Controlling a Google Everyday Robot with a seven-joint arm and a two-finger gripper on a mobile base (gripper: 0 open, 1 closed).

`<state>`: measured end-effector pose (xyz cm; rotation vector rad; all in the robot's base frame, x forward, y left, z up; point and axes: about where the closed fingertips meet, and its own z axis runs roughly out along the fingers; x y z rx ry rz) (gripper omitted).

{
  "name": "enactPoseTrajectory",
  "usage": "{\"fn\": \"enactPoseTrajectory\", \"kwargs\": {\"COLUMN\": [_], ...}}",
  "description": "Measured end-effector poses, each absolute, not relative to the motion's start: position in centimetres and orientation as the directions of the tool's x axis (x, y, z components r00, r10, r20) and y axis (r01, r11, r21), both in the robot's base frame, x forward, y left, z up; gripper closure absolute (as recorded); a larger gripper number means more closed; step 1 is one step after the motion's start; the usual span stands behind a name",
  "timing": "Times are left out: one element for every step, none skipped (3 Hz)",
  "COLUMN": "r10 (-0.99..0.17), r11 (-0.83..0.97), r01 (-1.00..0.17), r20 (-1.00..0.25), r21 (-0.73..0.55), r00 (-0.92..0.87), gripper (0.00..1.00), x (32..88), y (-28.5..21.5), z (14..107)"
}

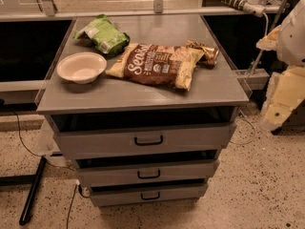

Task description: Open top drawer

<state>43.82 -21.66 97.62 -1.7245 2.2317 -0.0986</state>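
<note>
Top drawer (pixel 95 142): uppermost of three in the grey cabinet (pixel 143 97), directly under its top, front panel standing a little forward with a dark gap above it. Black loop handle (pixel 148 140) at the panel's centre, nothing touching it.

Gripper (pixel 276 109): off the cabinet's right side, well above its top edge, apart from the cabinet. It holds nothing that I can see and touches nothing. It is open.

Two lower drawers (pixel 147 173) also sit slightly forward of the cabinet.

On the cabinet top: white bowl (pixel 81 67) at left, green bag (pixel 102 34) behind it, brown snack bag (pixel 155 64) in the middle, small wrapper (pixel 204 51) at its right end.
</note>
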Motion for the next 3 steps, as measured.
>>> {"fn": "enactPoseTrajectory", "kwargs": {"r10": [-0.952,-0.952,-0.935], "r11": [0.267,0.234,0.204], "r01": [-0.928,-0.929,-0.927], "r20": [-0.221,-0.260,-0.345], "r21": [-0.259,-0.287,-0.314], "r00": [-0.212,-0.160,-0.089], "gripper": [0.00,0.00,0.00], "x": [43.7,43.4,43.8], "y": [-21.7,-21.5,-22.0], "z": [96.8,94.4,90.4]}}
